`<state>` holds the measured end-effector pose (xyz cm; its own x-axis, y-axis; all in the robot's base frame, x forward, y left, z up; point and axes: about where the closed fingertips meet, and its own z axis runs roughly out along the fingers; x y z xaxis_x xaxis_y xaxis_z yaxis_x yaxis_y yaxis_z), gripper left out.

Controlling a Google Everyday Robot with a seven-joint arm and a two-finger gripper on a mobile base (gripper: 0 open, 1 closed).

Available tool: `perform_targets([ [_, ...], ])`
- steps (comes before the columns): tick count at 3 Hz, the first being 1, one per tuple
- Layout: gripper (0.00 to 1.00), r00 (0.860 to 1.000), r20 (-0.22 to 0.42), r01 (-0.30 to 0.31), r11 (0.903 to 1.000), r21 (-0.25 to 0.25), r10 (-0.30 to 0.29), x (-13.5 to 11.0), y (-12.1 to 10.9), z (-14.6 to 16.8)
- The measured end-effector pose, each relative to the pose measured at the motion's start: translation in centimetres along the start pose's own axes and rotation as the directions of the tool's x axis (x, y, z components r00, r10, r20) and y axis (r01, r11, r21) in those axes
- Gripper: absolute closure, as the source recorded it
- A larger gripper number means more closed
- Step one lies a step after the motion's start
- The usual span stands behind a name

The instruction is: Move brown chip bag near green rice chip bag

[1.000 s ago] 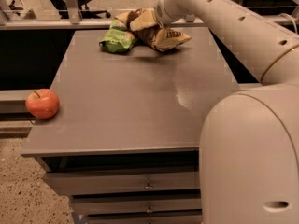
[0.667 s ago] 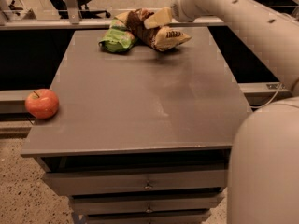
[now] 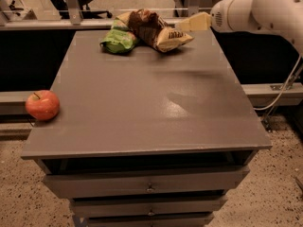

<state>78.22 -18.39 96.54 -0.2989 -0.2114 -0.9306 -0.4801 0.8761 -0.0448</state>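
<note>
since a second ago the arm point(image 3: 258, 8) has swung away to the right: its bulky white body no longer fills the lower right corner, and more of the grey table point(image 3: 156, 108) shows. both bags lie where they lay before

at the far left, a red apple point(image 3: 42, 104) sits upright at the table's left edge, well apart from everything else. toward the back of the table, left of centre, the green rice chip bag point(image 3: 118, 39) lies crumpled. the brown chip bag point(image 3: 156, 30) is pressed against its right side and partly overlaps it, its dark middle raised and its pale yellow end with lettering pointing right. the two bags are touching

just to the right of that yellow end hangs the gripper point(image 3: 185, 25), a pale tan piece reaching leftward from the white wrist at the table's back right corner. it is set wide, but whether its tip touches the bag cannot be told. it carries nothing that can be seen

below the tabletop, drawers point(image 3: 149, 186) face forward. at the far right a pale cable point(image 3: 284, 90) droops beside the table
</note>
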Motion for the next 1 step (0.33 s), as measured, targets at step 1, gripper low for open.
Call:
perform_targets([
  [1,0.0,0.999,0.039,0.038,0.9993,-0.004,-0.037,0.08,-0.78,-2.74],
])
